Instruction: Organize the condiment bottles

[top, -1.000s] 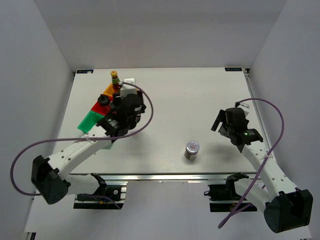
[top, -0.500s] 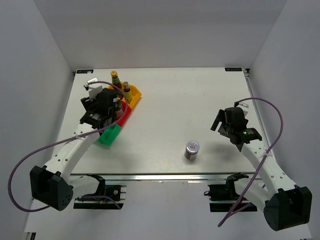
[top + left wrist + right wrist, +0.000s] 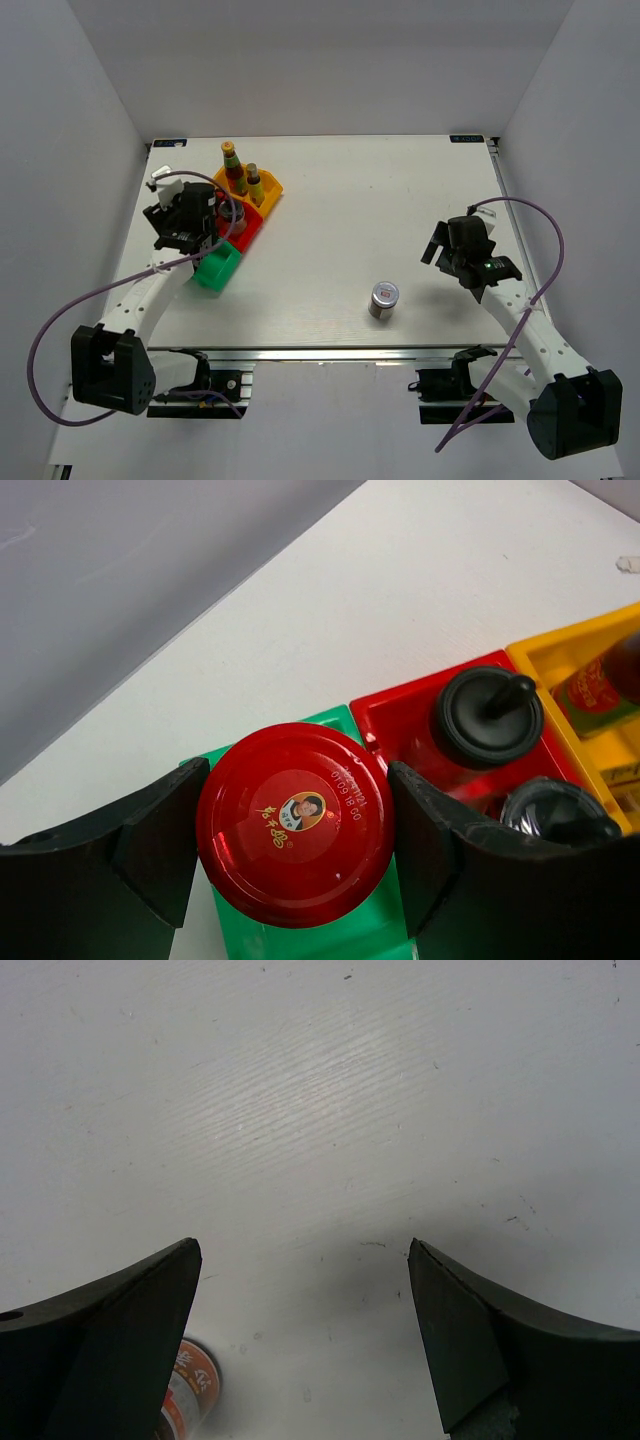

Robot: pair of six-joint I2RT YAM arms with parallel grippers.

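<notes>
Jar [image 3: 293, 825], red-capped, gripped by left fingers [image 3: 150, 830], wrist view only, hidden overhead

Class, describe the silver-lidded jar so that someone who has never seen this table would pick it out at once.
On the white table, look away from the coloured trays at the far left, toward the near edge right of the middle. There the silver-lidded jar stands upright and alone, left of the right gripper. Its metal lid and its place outside any tray set it apart.

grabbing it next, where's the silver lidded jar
Top view: the silver-lidded jar stands alone right of centre near the front edge, left of the right gripper.
</notes>
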